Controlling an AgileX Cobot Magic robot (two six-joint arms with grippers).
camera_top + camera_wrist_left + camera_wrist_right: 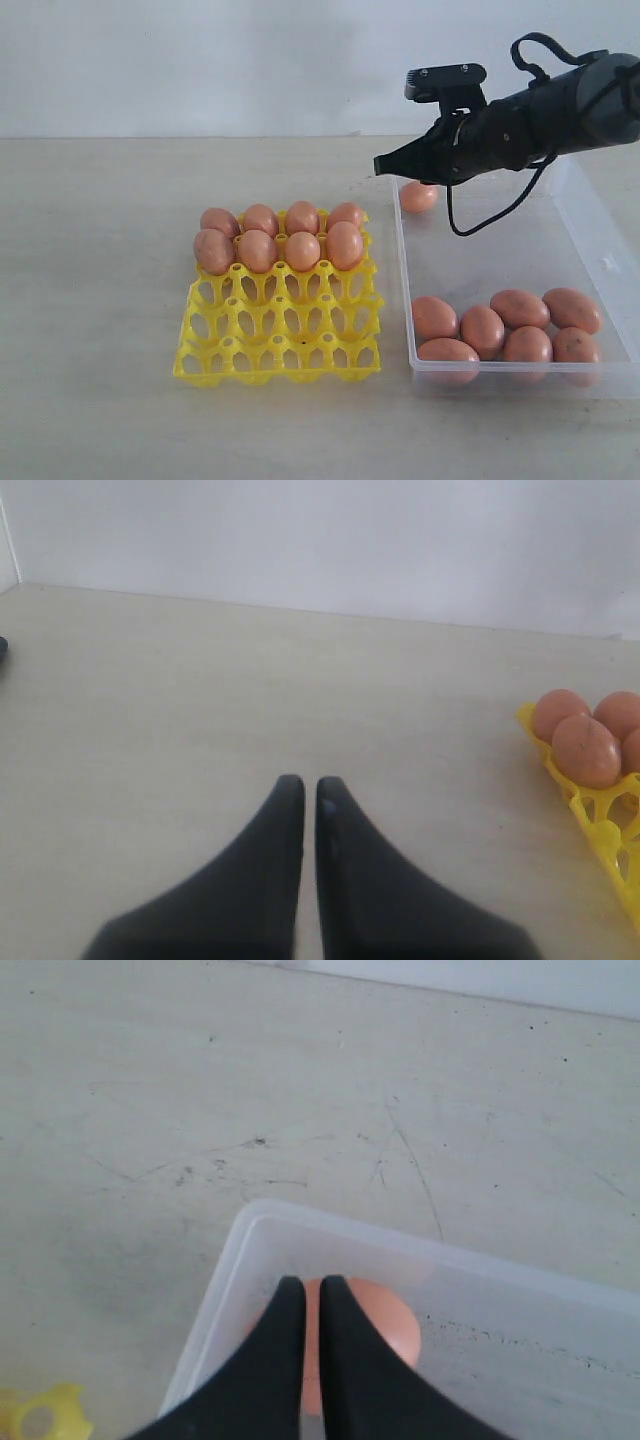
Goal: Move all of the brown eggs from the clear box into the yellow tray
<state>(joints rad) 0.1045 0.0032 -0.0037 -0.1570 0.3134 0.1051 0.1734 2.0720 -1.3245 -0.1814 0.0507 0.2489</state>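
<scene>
Brown eggs (302,250) fill the two far rows of the yellow tray (280,350), eight in all, one to a cup. The clear box (404,290) sits just to the right of the tray on the pale table (100,250). Seven more eggs are clustered at its near end and a lone egg (418,196) lies in its far left corner. The right gripper (386,165) hangs over that corner, fingers pressed together and holding nothing. The lone egg lies just beneath its tips, apart from them, close to the box's corner wall. The left gripper (303,783) is over bare table with its fingers together but for a thin slit, gripping nothing. A corner of the tray and a few of its eggs lie well apart from it.
</scene>
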